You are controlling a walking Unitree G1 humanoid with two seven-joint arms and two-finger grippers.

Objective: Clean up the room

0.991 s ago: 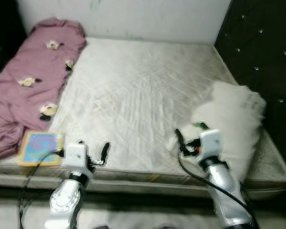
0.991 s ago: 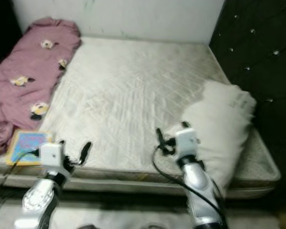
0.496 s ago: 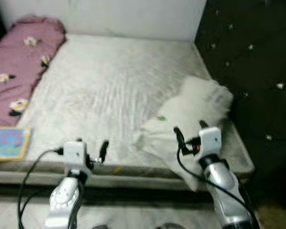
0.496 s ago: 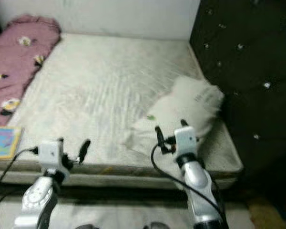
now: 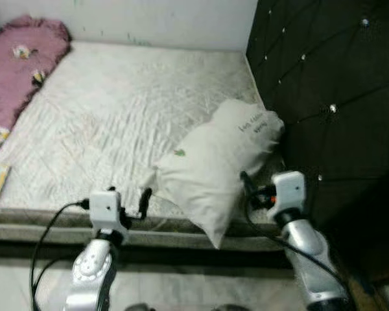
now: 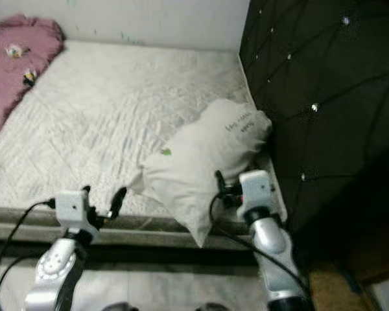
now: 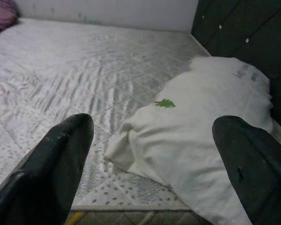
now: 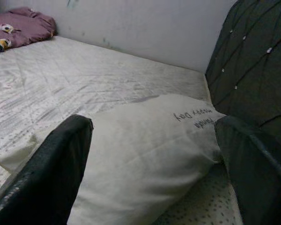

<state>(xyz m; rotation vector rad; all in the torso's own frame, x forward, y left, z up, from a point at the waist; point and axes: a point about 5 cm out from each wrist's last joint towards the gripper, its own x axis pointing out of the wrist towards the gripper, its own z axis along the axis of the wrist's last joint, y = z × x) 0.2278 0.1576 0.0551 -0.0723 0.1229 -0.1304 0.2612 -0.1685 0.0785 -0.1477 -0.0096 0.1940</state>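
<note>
bare mattress (image 5: 117,116), dark tufted headboard (image 5: 324,78), white wall (image 5: 149,19)

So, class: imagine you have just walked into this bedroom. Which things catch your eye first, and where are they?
A white pillow lies askew at the near corner of the bare mattress, one corner hanging over the edge, beside the dark tufted headboard. Both grippers, left and right, hover open at the bed's edge. A purple blanket is bunched at the far left.

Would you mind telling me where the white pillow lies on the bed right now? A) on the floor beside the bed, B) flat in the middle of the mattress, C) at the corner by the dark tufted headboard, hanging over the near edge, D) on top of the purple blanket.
C: the white pillow lies against the dark tufted headboard, its lower corner drooping over the mattress edge.
</note>
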